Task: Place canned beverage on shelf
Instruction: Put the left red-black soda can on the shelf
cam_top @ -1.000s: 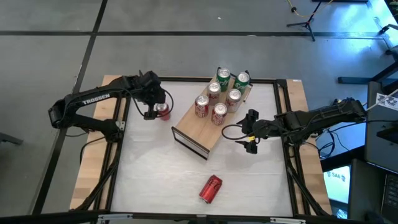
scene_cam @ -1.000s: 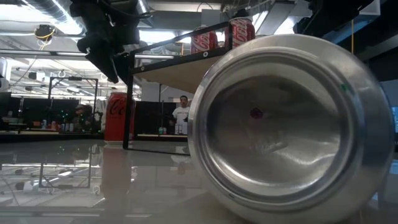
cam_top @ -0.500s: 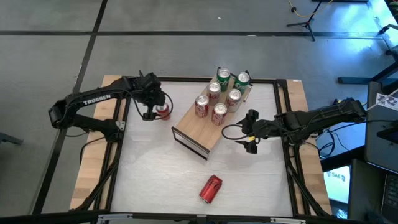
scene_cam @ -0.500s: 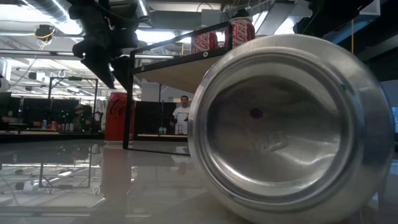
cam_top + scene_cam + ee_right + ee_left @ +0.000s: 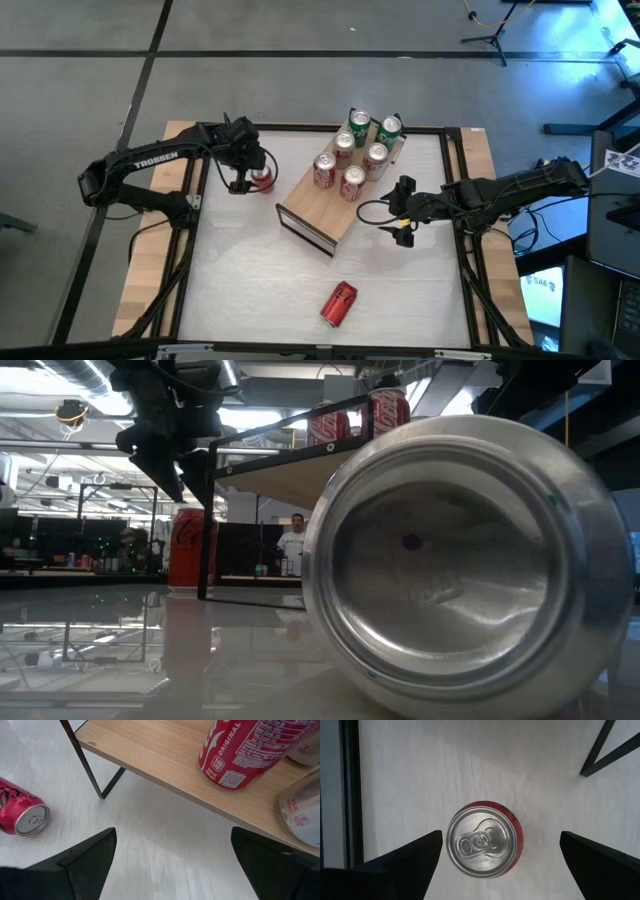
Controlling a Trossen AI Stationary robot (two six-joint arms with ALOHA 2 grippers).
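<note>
A red can point(image 5: 262, 180) stands upright on its base on the white table, left of the shelf point(image 5: 325, 205). My left gripper point(image 5: 243, 180) hangs open just above this can. In the left wrist view its fingers stand on either side of the can's silver top point(image 5: 481, 843), apart from it. In the low view the gripper point(image 5: 172, 480) is over the can point(image 5: 190, 550). The light-wood shelf carries several red and green cans at its far end point(image 5: 358, 150). A second red can point(image 5: 338, 303) lies on its side near the front edge. My right gripper point(image 5: 403, 226) waits open, right of the shelf.
The lying can's silver base point(image 5: 460, 560) fills much of the low view. The right wrist view shows the shelf board point(image 5: 165, 760), a red can on it point(image 5: 240, 750) and the lying can point(image 5: 22, 815). The shelf's dark frame leg point(image 5: 607, 747) stands near the left gripper.
</note>
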